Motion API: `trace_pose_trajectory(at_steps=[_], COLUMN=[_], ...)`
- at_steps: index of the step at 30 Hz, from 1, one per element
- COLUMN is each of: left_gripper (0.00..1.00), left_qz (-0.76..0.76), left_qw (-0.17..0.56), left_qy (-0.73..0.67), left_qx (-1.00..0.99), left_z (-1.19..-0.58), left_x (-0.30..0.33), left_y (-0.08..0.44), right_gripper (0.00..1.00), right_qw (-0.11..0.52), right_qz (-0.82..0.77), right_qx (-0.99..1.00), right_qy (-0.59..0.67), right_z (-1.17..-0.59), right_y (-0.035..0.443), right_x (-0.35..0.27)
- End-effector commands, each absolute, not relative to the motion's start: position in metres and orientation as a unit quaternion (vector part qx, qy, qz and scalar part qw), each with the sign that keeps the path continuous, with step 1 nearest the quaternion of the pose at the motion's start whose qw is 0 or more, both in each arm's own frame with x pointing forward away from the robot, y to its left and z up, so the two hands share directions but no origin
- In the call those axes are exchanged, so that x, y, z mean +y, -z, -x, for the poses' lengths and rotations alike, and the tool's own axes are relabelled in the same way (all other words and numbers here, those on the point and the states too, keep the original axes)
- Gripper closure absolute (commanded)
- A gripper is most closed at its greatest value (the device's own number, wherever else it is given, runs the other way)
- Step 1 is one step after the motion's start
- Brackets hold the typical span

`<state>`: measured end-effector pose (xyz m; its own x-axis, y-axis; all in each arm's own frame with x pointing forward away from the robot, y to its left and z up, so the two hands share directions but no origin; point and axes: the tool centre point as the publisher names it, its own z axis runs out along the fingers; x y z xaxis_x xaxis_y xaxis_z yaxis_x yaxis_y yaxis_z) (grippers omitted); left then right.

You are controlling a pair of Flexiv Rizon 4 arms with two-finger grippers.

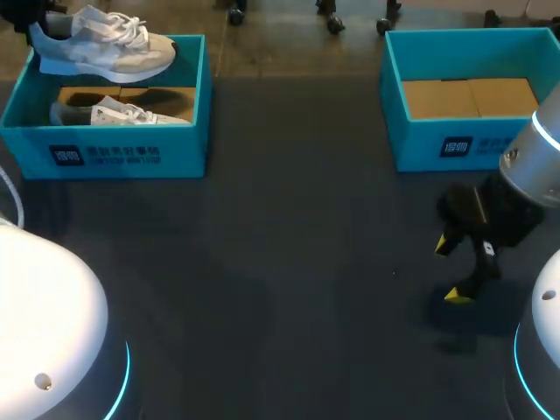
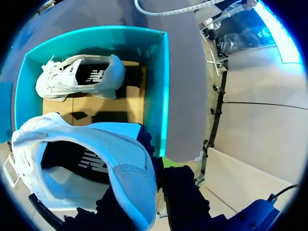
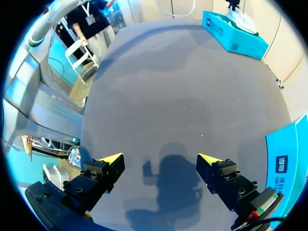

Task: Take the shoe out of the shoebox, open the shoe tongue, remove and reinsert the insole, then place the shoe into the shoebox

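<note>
A white and grey shoe (image 1: pixel 109 48) hangs above the left teal shoebox (image 1: pixel 131 153), and my left gripper (image 1: pixel 33 24) is shut on its heel. In the left wrist view the heel collar of this shoe (image 2: pixel 96 159) sits pinched in the left gripper (image 2: pixel 156 180), whose dark fingers are mostly hidden behind it. A second matching shoe (image 1: pixel 114 112) stands upright on the box's cardboard floor, also the second shoe (image 2: pixel 79 77) below the held one. My right gripper (image 1: pixel 459 267) hovers open and empty over bare table; the right gripper (image 3: pixel 160 160) shows both yellow tips wide apart.
A second teal shoebox (image 1: pixel 464 144) stands at the back right with only a cardboard floor inside, just behind my right arm. Its corner (image 3: pixel 284 163) shows beside the right gripper. Dark table (image 1: pixel 289 262) stretches between the two boxes.
</note>
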<state>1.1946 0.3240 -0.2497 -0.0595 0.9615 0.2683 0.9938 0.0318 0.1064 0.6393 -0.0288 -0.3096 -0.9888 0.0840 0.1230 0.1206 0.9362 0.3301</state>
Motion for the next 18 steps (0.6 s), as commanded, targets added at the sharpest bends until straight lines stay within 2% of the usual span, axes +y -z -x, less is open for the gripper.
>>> trace_pose_trajectory(at_steps=[1, 18], left_gripper=[1.00, 1.00], left_qz=[0.675, 0.679], left_qw=[0.052, 0.061], left_qy=[0.139, 0.132], left_qx=[-0.723, -0.720], left_z=[-1.200, -1.198], left_x=[0.321, 0.316], left_y=[0.254, 0.289], right_gripper=[0.00, 0.00], right_qw=[0.053, 0.053], right_qz=[0.053, 0.053], right_qx=[-0.983, -0.983], right_qy=[0.169, 0.169], right_z=[-0.639, -0.639], right_y=[0.310, 0.310], right_x=[-0.028, -0.028])
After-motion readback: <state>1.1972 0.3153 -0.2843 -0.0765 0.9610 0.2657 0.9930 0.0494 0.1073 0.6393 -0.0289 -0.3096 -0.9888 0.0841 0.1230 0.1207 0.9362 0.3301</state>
